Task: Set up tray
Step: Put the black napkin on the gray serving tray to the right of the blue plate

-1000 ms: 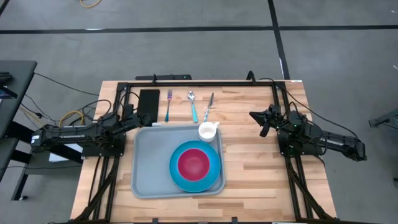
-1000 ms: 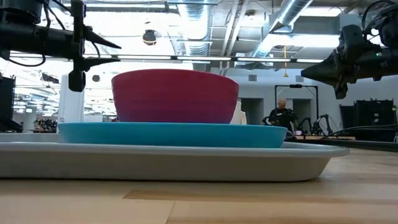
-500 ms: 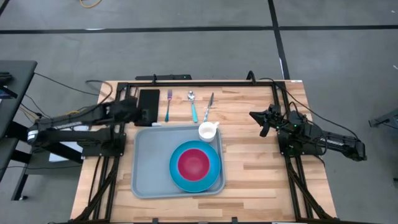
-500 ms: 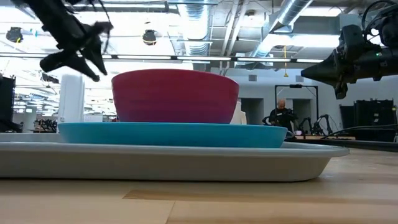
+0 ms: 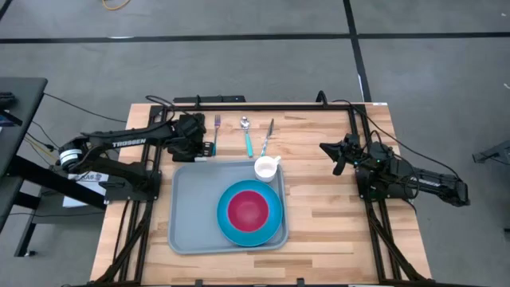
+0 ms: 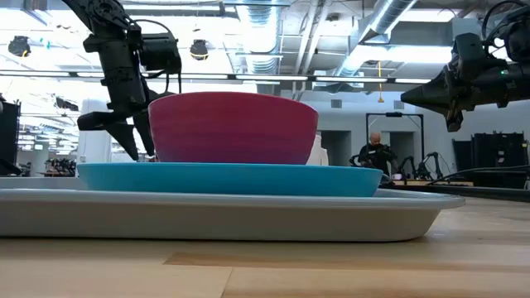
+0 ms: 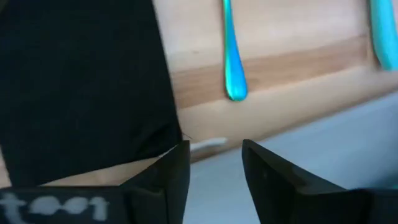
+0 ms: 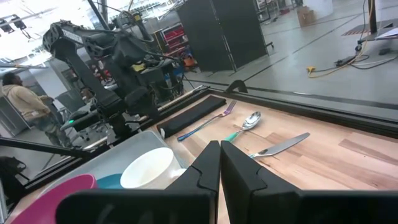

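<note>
the tray (image 5: 191,214) lies flat on the tabletop (image 5: 335,215); the left hand (image 5: 194,142), fingers slightly apart, hangs over the black napkin (image 7: 81,81) beside its rim, while the right hand (image 5: 335,155), fingers together, waits well apart.

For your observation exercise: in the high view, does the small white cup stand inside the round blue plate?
No, the small white cup stands on the grey-blue tray, beside the round blue plate.

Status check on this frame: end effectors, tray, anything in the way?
Left end effector open, low over the black napkin by the tray far corner. Right end effector shut, parked clear. Tray holds plate, bowl, cup.
</note>
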`<state>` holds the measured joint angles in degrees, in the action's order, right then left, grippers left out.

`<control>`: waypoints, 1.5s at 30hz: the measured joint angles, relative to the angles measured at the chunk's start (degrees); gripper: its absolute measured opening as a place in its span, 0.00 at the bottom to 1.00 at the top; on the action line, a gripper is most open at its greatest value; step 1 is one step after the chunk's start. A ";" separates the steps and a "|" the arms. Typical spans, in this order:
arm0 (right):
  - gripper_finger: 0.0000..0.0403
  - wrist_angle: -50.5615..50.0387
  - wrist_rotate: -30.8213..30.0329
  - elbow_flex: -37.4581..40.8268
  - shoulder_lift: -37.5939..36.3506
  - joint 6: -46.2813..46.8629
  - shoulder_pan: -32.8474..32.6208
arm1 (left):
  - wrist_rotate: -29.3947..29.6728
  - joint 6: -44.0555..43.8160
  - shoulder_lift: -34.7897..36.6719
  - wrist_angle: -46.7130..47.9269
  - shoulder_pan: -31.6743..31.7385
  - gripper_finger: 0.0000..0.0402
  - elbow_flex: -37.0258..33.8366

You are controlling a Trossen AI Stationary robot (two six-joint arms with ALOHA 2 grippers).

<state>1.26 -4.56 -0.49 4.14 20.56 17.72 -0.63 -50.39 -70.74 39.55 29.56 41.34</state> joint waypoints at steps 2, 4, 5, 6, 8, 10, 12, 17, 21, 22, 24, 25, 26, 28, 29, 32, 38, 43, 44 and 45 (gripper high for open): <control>0.01 0.00 0.00 0.00 0.00 0.00 0.00 | 1.00 0.06 0.09 -0.07 1.20 0.38 0.02; 0.01 0.00 -0.01 0.00 0.00 0.00 0.00 | 2.31 -0.01 0.26 0.30 2.54 0.43 0.02; 0.01 0.00 0.00 0.00 0.01 0.00 0.00 | 2.69 -0.07 0.43 0.67 3.34 0.45 0.02; 0.01 0.00 0.00 0.00 0.00 0.00 0.00 | 3.07 -0.09 0.48 0.81 3.95 0.47 0.02; 0.01 0.00 0.00 0.00 0.00 0.00 0.00 | 3.65 -0.07 0.15 0.79 4.79 0.49 0.02; 0.01 0.00 0.00 0.00 0.00 0.00 -0.02 | 4.13 -0.03 -0.80 0.58 5.03 0.50 0.01; 0.01 0.00 0.00 0.00 0.00 0.00 0.00 | 4.35 -0.03 -1.77 0.36 5.15 0.50 0.02; 0.01 0.00 0.02 0.00 0.02 0.00 -0.02 | 3.51 0.93 -5.99 -0.42 4.96 0.46 0.42; 0.01 0.02 0.02 0.00 0.02 0.00 0.00 | 3.90 2.76 -9.15 -0.46 4.96 0.43 2.11; 0.01 0.02 0.00 0.00 0.02 0.00 0.00 | 3.92 3.37 -9.92 -0.46 4.98 0.42 2.72; 0.01 0.02 0.01 0.00 0.02 0.00 0.00 | 3.90 4.30 -11.40 -0.26 4.98 0.41 3.74; 0.01 0.02 0.01 0.00 0.02 0.00 -0.01 | 3.92 4.60 -12.11 -0.14 4.98 0.41 4.14; 0.01 0.02 0.00 0.00 0.02 0.00 0.00 | 3.89 4.85 -12.82 -0.13 4.97 0.41 4.42; 0.01 0.02 0.00 0.00 0.01 0.00 0.00 | 3.57 5.28 -14.16 0.00 4.98 0.41 4.66; 0.01 0.02 0.02 0.00 0.00 0.00 0.00 | 3.46 5.48 -14.91 -0.01 4.98 0.41 4.68; 0.01 0.02 0.02 0.00 0.01 0.00 0.00 | 3.48 5.68 -17.30 1.52 4.96 0.41 4.68; 0.01 0.02 0.00 0.00 0.02 0.00 0.00 | 3.93 6.51 -21.23 3.70 4.97 0.41 5.05; 0.01 0.02 0.02 0.00 0.02 0.00 0.00 | 4.04 6.47 -21.90 3.83 4.98 0.39 5.01; 0.01 0.02 0.02 0.00 0.02 0.00 0.00 | 4.11 6.46 -21.90 3.82 5.02 0.38 4.99; 0.01 0.02 0.02 0.00 0.02 0.00 0.00 | 4.18 6.50 -21.90 3.85 5.14 0.36 4.97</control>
<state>1.28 -4.54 -0.49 4.16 20.56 17.72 3.55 -43.88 -92.64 43.40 34.70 46.31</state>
